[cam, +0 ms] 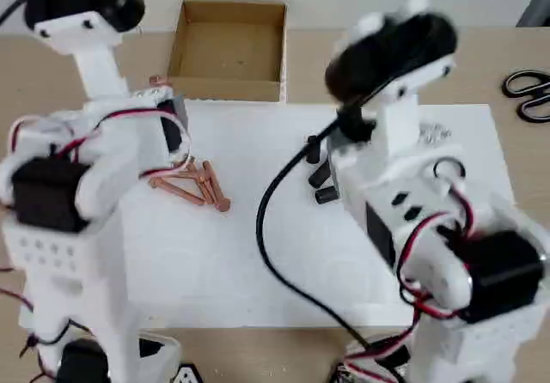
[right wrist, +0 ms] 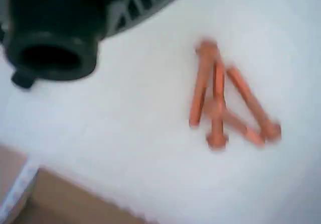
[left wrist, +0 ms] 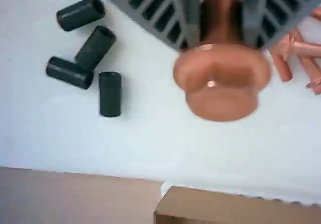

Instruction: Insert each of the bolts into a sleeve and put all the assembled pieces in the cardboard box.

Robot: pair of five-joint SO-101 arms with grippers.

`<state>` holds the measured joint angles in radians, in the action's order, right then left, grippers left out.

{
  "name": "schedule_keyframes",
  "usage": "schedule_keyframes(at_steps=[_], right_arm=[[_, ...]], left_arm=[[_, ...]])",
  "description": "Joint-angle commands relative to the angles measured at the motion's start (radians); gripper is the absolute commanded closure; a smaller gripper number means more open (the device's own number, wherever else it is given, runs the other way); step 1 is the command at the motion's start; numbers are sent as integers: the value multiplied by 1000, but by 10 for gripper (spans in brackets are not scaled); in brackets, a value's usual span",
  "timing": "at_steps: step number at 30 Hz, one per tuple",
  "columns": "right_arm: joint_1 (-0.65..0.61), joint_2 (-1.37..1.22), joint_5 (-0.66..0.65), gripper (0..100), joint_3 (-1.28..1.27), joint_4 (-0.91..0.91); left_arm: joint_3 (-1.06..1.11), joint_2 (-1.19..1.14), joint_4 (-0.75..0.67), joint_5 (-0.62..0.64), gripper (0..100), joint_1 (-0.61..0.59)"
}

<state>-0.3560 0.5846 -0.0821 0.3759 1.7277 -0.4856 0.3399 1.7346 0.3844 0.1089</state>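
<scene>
My left gripper (left wrist: 220,18) is shut on a copper bolt (left wrist: 220,81), whose wide head faces the wrist camera. In the high view that gripper (cam: 172,112) hangs over the white mat's left part, close to the cardboard box (cam: 228,48). My right gripper (right wrist: 55,13) is shut on a black sleeve (right wrist: 50,56), open end toward the camera. Several loose black sleeves (left wrist: 85,48) lie on the mat beside the right arm (cam: 320,174). A pile of copper bolts (cam: 193,185) (right wrist: 225,103) lies on the mat between the arms.
The white mat (cam: 258,254) covers the middle of the wooden table. The open cardboard box stands at the mat's far edge, and its corner (left wrist: 225,209) shows in the left wrist view. Black scissors (cam: 528,91) lie at the far right.
</scene>
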Motion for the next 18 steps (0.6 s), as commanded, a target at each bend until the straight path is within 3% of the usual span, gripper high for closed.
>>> schedule_keyframes(at_steps=[1, 12, 18], right_arm=[[1, 77, -37, 995, -157, -48], [-4, 249, -34, 995, -677, -323], [-5, 383, -32, 995, -836, -404]], left_arm=[[-31, 58, 11, 23, 994, 5], [-5, 299, -25, 2, 994, 5], [147, 328, -68, 2, 994, 5]])
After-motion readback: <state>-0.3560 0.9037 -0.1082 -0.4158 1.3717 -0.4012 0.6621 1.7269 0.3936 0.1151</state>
